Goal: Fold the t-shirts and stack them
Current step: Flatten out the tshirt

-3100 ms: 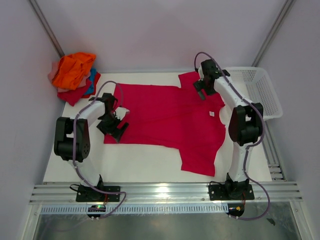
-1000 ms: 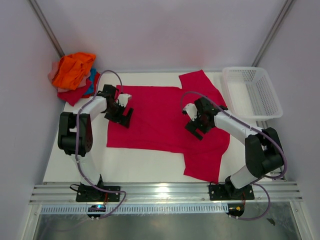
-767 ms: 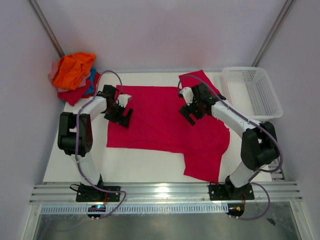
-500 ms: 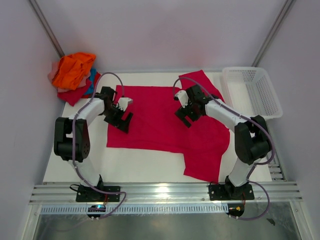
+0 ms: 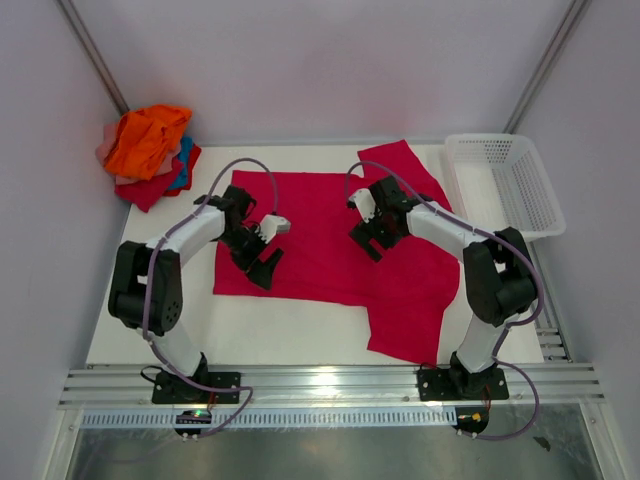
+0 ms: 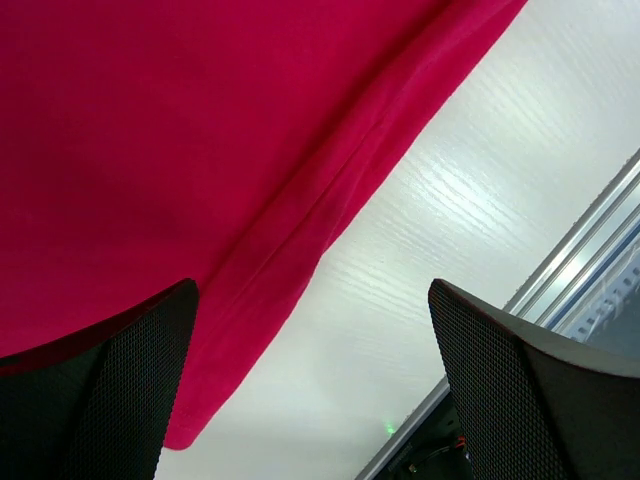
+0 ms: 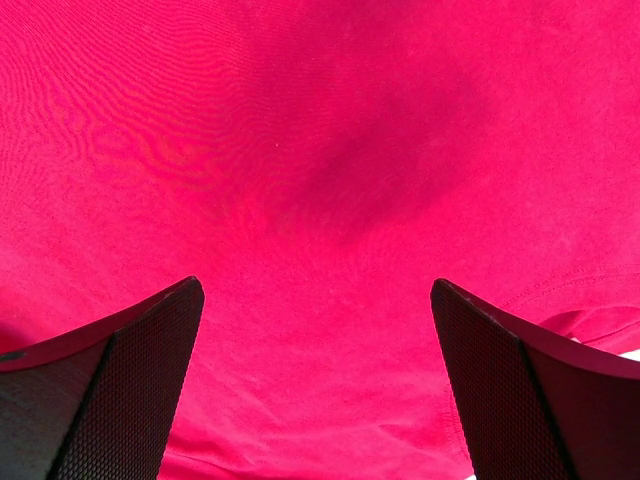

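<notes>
Both released, the left claw (image 5: 270, 249) and right claw (image 5: 364, 226) hover over the crimson t-shirt (image 5: 320, 215) spread mid-worktop (image 5: 150, 320), apparently not touching; first fold pending, likely needing its edges pinched.

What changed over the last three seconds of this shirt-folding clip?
The right gripper left the far sleeve and swung in over the middle of the crimson t-shirt; the left gripper drifted right, toward the near hem. Both are open, holding nothing. The shirt stays spread flat; clothes pile and basket unmoved.
</notes>
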